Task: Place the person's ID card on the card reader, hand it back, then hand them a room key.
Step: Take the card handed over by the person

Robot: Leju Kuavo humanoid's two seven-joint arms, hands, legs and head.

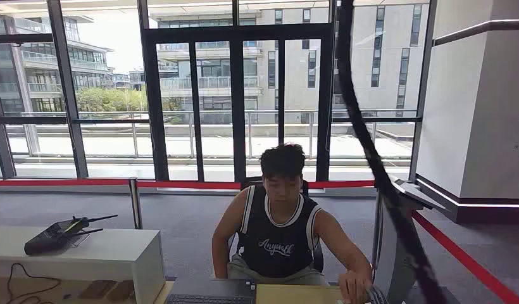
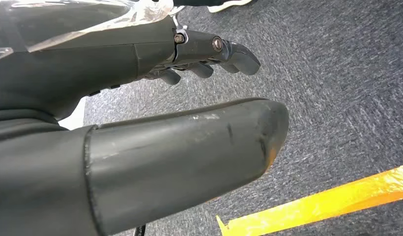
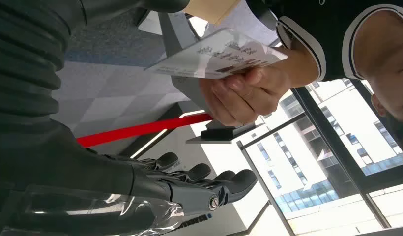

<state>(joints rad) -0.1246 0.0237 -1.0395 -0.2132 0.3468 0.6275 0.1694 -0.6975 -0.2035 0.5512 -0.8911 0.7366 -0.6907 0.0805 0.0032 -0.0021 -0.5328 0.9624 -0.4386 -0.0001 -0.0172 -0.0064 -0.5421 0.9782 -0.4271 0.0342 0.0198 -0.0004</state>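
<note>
Closest to our left wrist camera was the thick grey thumb of our left hand [image 2: 189, 98]; the dark fingers [image 2: 224, 51] were stretched out and apart, holding nothing, above grey carpet [image 2: 337, 73] with a yellow tape strip [image 2: 327, 199]. Our right hand [image 3: 189, 182] was also open, its fingers spread and empty. Near it, but not touching, the person's hand [image 3: 239, 93] held the ID card [image 3: 219, 54] between thumb and fingers, the card pointing toward our hand. From the head camera we saw the person [image 1: 282, 228] sitting behind the tabletop [image 1: 295, 294], one hand [image 1: 355, 285] reaching out past its edge, beside a keyboard [image 1: 209, 299].
</note>
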